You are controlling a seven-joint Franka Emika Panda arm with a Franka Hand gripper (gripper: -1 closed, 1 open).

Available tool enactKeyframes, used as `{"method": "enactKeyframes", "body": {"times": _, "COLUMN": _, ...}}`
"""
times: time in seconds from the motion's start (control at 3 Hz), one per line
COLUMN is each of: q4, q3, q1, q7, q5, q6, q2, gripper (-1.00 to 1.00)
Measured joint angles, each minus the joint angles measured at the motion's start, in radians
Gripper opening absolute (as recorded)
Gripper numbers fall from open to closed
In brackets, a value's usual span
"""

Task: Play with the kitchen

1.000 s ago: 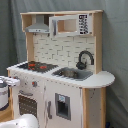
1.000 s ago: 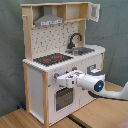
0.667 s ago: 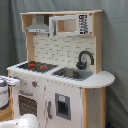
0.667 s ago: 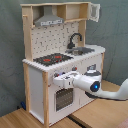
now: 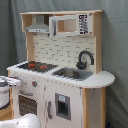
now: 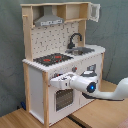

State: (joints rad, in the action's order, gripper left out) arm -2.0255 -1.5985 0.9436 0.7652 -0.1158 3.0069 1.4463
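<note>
In the first exterior view, the kitchen [image 5: 60,70] stands tall and upright, looking hard, stiff and heavy.

In the second exterior view, the gripper [image 6: 54,82] sits right at its front, by the oven door [image 6: 61,99]. Its opening cannot be told. Small handles look easiest to grab.

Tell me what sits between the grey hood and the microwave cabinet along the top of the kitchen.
In the second exterior view, an upright wooden divider panel sits between the grey hood and the microwave cabinet, whose door hangs open.
</note>
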Motion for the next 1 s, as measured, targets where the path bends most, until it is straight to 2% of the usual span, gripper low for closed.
{"method": "enactKeyframes", "body": {"times": 0.33, "q4": -0.009, "q3": 0.001, "q1": -0.002, "q7": -0.035, "q5": 0.001, "q6": -0.013, "q2": 0.000, "gripper": -1.00}}
{"method": "enactKeyframes", "body": {"times": 1.0, "q4": -0.008, "q3": -0.002, "q1": -0.002, "q7": -0.265, "q5": 0.033, "q6": -0.014, "q2": -0.001, "gripper": -1.00}}
